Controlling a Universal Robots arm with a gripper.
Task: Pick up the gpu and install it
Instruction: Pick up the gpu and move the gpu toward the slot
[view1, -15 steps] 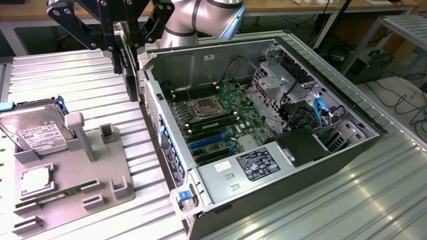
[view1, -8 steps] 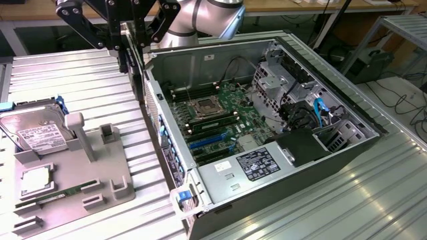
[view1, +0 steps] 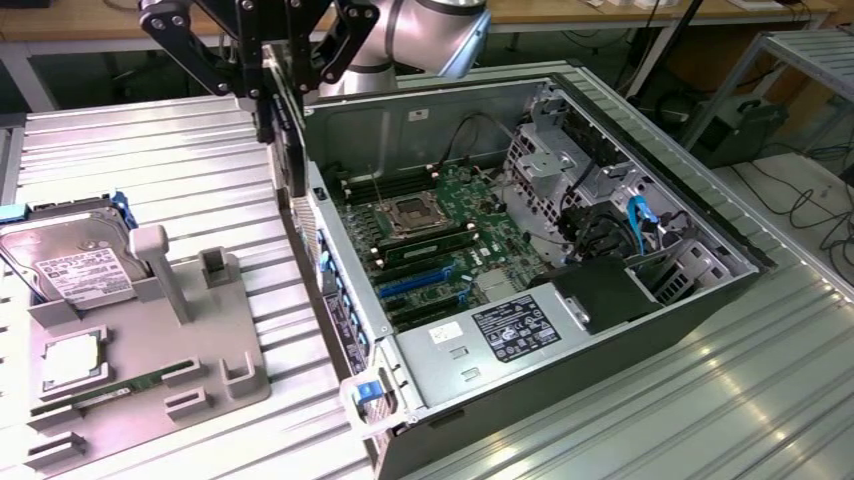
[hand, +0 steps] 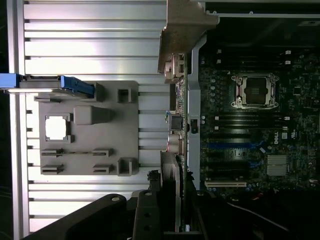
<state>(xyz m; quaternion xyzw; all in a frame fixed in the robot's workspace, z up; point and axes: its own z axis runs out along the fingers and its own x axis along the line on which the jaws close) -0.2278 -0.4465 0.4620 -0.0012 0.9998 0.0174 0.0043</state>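
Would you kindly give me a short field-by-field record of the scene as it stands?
gripper: shut on the gpu, holding it edge-on
gpu position: in the air over the case wall at the exterior view's left; not in a slot
case: open, motherboard exposed
slots: blue ones on the motherboard, empty
fixture: grey, beside the case at the exterior view's left
hard drive: resting on the fixture
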